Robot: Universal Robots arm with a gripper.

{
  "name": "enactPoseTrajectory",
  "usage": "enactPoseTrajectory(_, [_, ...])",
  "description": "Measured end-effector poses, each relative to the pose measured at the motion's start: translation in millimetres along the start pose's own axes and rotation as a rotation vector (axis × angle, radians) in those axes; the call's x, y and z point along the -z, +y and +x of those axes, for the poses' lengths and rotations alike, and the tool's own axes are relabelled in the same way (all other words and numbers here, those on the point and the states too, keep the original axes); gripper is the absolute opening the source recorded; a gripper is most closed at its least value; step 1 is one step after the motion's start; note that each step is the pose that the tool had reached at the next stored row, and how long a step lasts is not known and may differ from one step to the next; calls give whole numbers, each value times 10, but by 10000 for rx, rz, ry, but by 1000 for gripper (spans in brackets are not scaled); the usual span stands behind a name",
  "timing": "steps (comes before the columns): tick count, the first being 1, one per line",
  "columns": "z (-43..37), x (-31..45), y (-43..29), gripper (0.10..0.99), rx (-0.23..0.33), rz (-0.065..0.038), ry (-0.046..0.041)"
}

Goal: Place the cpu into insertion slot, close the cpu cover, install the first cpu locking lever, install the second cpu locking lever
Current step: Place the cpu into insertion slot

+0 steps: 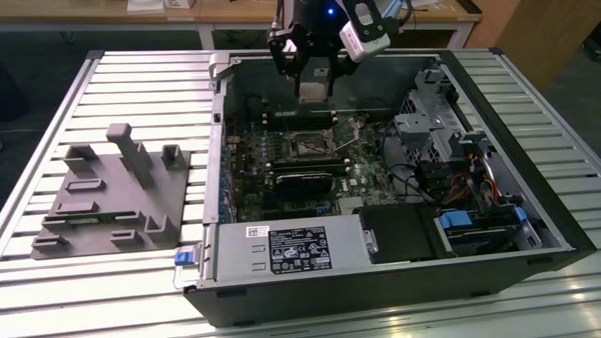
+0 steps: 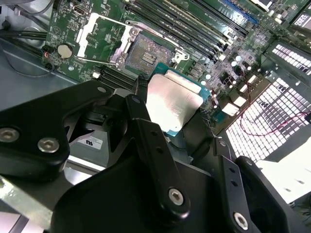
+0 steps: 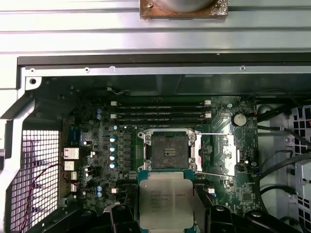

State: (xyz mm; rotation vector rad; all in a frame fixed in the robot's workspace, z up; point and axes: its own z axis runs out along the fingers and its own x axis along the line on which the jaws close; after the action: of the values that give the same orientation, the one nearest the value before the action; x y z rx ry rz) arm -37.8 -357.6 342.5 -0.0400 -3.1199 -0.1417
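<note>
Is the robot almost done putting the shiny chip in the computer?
Not yet. Nothing looks finished so far. In hand: the gripper is shut on the cpu and holds it above the board, near the insertion slot. Left: the slot is empty, and the cpu cover lies flipped open beside it, so it isn't closed and no locking lever can be holding it down.

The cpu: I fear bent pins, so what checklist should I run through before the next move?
1. The gripper is shut on the cpu: ok.
2. The insertion slot is empty, its dark centre bare: ok.
3. The cpu cover is swung open, beside the slot and not over it: ok.
4. The cpu is seated in the slot: not ok, it is held apart from it.
5. The cpu's corner mark matches the slot's: cannot tell.
</note>
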Motion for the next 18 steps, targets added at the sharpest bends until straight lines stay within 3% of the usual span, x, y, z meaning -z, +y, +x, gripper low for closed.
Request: enactPoseTrajectory(18, [-2,-113,-10,537,0,0,0])
